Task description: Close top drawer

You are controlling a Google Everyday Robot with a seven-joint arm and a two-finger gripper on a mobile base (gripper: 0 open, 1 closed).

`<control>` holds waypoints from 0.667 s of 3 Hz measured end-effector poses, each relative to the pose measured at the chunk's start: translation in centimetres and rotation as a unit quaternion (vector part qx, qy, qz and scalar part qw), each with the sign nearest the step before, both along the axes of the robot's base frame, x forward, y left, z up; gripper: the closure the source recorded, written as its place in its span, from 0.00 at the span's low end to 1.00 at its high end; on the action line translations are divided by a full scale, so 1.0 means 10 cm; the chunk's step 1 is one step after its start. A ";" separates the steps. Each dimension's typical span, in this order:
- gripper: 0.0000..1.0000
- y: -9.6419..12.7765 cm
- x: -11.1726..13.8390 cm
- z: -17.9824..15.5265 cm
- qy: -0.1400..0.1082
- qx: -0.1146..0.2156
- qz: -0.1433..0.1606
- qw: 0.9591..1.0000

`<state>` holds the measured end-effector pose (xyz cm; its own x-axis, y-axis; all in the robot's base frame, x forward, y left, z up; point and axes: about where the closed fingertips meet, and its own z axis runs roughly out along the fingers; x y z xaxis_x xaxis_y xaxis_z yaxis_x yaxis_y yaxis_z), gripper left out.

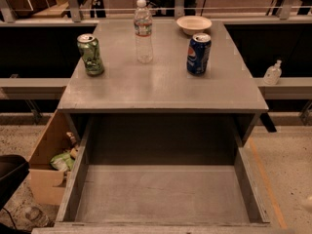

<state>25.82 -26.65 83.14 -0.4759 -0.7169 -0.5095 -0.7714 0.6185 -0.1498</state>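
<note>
One cardboard box (48, 150) sits on the floor at far left, just beside the drawer, with wrappers inside. Four items stand on the grey worktop (161, 89): green can (90, 54) at left, clear bottle (143, 31) mid-back, white bowl (194, 24) at the back edge, blue can (198, 53) just in front of it. Top drawer (161, 194) is pulled far out below the worktop's front edge, tray floor showing. Small pump bottle (272, 73) on the ledge at far right. Tool is out of view, so can't tell if it's open or closed.

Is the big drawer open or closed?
Open: the drawer is pulled out, its empty inside showing. The gripper is out of view.
</note>
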 end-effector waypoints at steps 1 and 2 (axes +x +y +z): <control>0.77 0.15 -0.62 -0.62 0.029 0.052 -0.046 0.997; 1.00 0.24 -1.01 -1.06 0.057 0.085 -0.077 0.992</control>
